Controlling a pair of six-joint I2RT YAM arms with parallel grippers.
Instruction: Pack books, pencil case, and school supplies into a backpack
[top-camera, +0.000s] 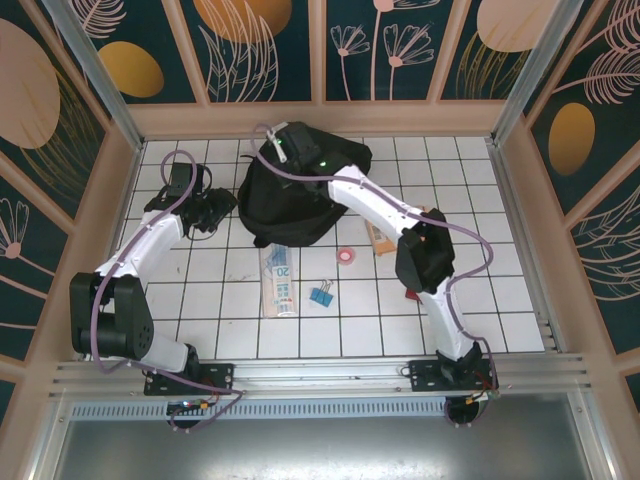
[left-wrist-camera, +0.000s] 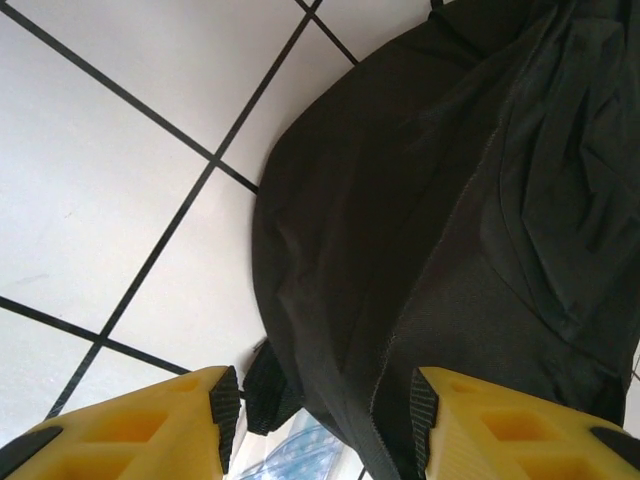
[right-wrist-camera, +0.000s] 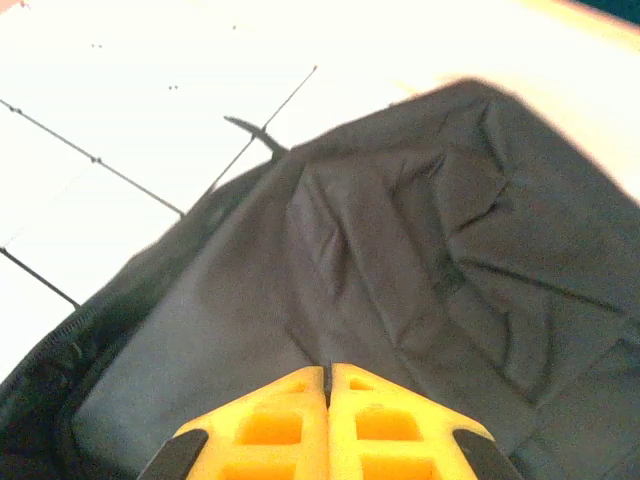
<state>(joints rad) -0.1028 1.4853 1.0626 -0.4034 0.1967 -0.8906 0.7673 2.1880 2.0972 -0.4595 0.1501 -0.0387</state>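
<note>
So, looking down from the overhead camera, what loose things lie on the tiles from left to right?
pencil case → blue binder clip → pink disc → orange-brown book

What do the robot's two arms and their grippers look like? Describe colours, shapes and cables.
The left arm and right arm have white curved shells, bulky black joints and a purple cable looping alongside. The left gripper and right gripper have blocky yellow fingers; the left's show black pads.
</note>
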